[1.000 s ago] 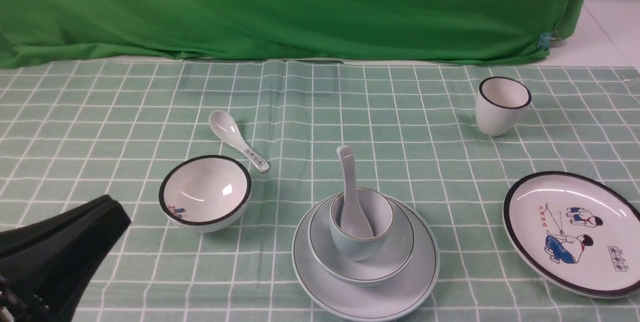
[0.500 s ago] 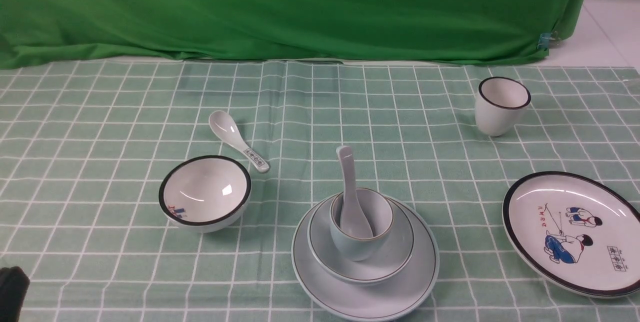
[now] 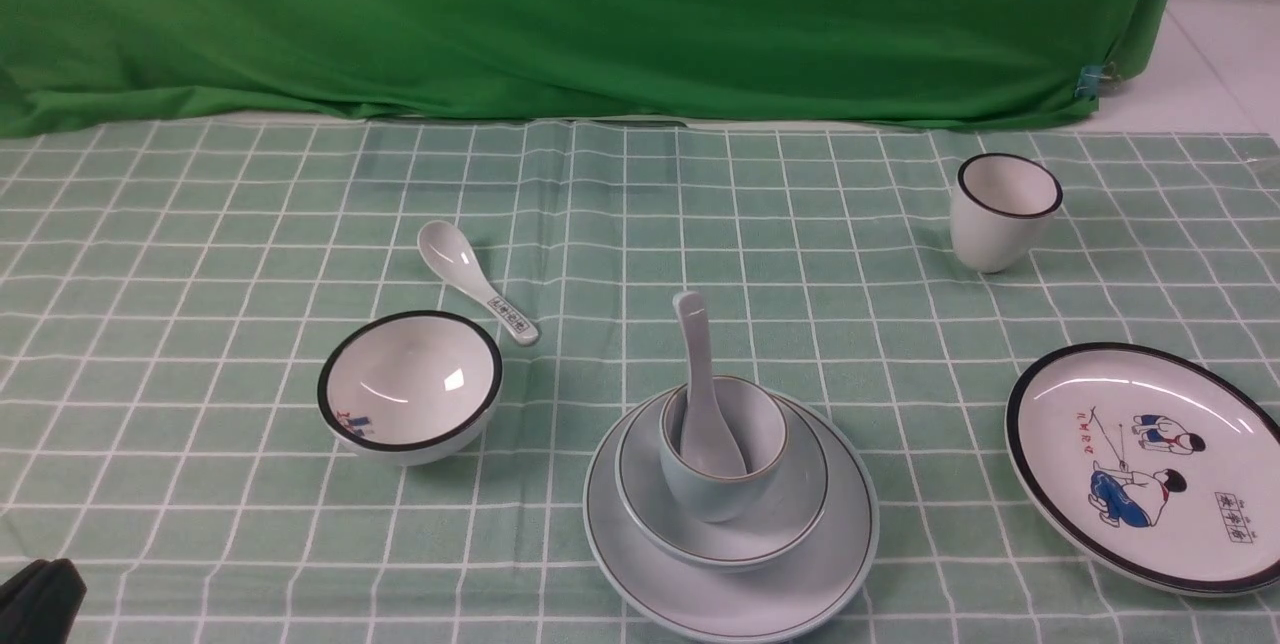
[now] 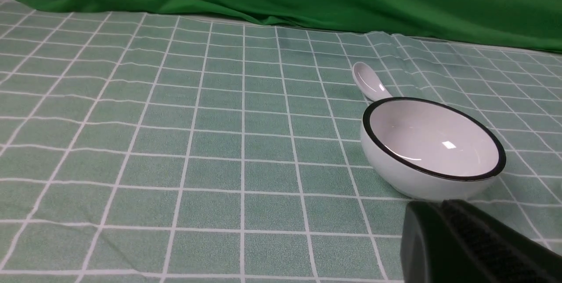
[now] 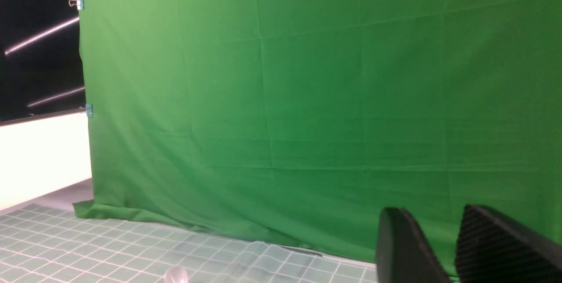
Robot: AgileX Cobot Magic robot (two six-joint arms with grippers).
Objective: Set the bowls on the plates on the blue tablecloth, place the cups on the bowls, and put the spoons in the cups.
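Observation:
A white bowl (image 3: 410,386) with a black rim sits empty on the blue tablecloth (image 3: 800,254). A spoon (image 3: 475,279) with printed marks lies just behind it. At the centre, a pale blue plate (image 3: 735,596) carries a pale blue bowl (image 3: 790,514). In that bowl stands a cup (image 3: 720,489) with a plain spoon (image 3: 700,374) in it. The white cup (image 3: 1003,209) stands far right. The cartoon plate (image 3: 1150,464) lies near right, empty. My left gripper (image 3: 40,599) is shut and empty at the front left corner. In its wrist view, the left gripper (image 4: 434,207) sits just short of the white bowl (image 4: 432,142). My right gripper (image 5: 432,212) is open, raised, holding nothing.
The bright green backdrop cloth (image 3: 600,14) hangs along the far edge of the tablecloth. The marked spoon (image 4: 369,81) shows behind the white bowl in the left wrist view. The right wrist view faces the backdrop (image 5: 307,98).
My left gripper has drawn back from beside the white bowl toward the front left corner; only its tip still shows. The dishes have not moved.

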